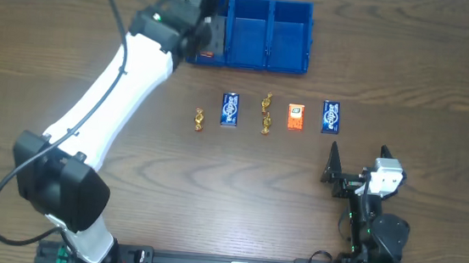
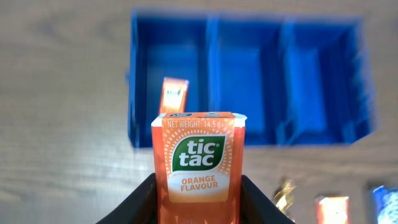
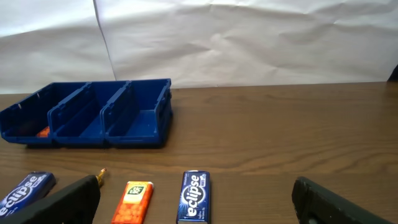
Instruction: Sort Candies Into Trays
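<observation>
We are gripping an orange candy box in our left fingers by the blue tray; our right fingers are gaping, empty.

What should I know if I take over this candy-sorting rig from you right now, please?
Left gripper: shut on an orange mint box, lifted over the blue tray's left end.
Right gripper: open, raised at the table's right side, holding nothing.
Done: another orange box lies in the left compartment.
Left: drop the held box, then sort the row on the table: two blue packs, a third orange box, gold-wrapped candies.
</observation>
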### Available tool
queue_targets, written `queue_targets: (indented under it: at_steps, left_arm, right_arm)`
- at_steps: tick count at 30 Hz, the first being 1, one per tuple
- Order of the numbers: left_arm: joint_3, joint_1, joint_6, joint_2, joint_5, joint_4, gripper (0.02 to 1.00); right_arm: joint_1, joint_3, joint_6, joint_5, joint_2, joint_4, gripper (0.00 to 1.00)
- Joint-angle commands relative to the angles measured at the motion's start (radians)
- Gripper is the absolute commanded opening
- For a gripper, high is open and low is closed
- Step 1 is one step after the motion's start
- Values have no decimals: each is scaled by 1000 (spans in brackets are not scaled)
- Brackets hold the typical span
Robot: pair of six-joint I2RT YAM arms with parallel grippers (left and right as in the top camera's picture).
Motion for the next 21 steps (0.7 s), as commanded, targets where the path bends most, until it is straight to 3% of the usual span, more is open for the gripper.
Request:
queue_targets:
  at_steps: [1, 6, 21]
  left_arm:
    - [182, 32, 38, 98, -27, -37, 213]
    - [300, 58, 38, 227, -25, -115, 211]
    - [307, 82, 37, 404, 13, -114, 211]
  right_arm:
    - [2, -4, -13, -1, -8, -3, 998]
    - [2, -4, -13, -1, -8, -3, 998]
    - [2, -4, -13, -1, -8, -3, 998]
